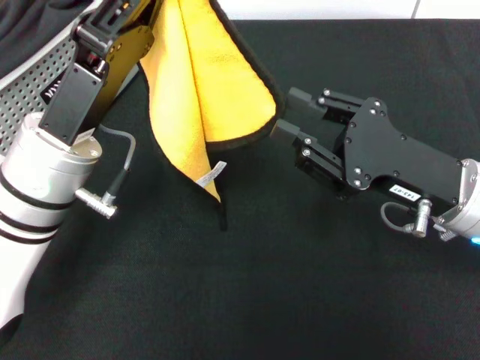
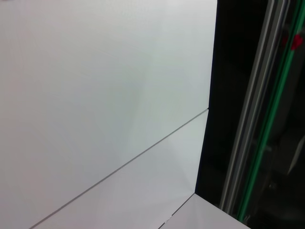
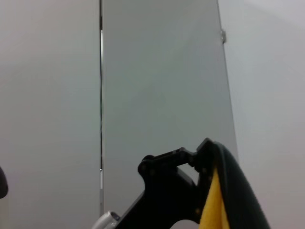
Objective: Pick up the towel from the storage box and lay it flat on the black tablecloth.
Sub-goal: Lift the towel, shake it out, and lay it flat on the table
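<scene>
The towel (image 1: 196, 82) hangs in the air over the black tablecloth (image 1: 247, 285), yellow side showing, with black trim and a white tag at its low corner. At the upper left of the head view my left gripper (image 1: 139, 22) is shut on the towel's top. The right wrist view shows that gripper (image 3: 202, 157) pinching the towel (image 3: 214, 210). My right gripper (image 1: 289, 114) is open at the towel's right edge, one finger above and one below the trim. The storage box (image 1: 30, 86), grey with perforated walls, stands at the far left behind my left arm.
A dark fabric bundle (image 1: 22, 26) lies in the storage box. The black tablecloth stretches wide under and in front of both arms. The left wrist view shows only a white wall and a dark frame.
</scene>
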